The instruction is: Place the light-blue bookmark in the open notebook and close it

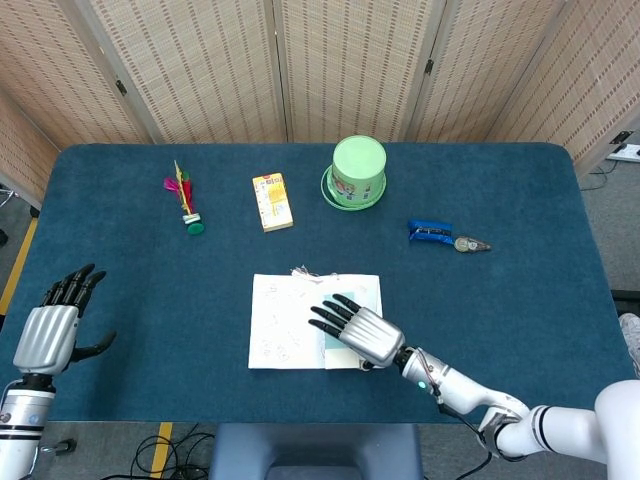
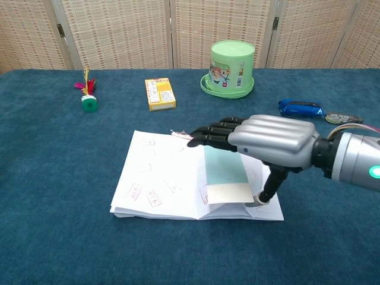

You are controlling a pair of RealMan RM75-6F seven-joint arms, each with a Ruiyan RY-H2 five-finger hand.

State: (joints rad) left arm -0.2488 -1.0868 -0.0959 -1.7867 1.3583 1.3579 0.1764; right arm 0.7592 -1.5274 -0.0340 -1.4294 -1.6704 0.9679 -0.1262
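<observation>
The light-blue paper bookmark [image 2: 224, 175] lies on the right page of the open white notebook [image 2: 160, 178], near the middle fold. The right hand [image 2: 261, 142] hovers above it with fingers stretched flat and apart, holding nothing; its thumb reaches down to the right page edge. The left hand [image 1: 50, 330] rests open and empty, far to the left. To close well, I think the thumb should slide under the right cover, then lift it slowly over to the left, so the bookmark does not slip out
</observation>
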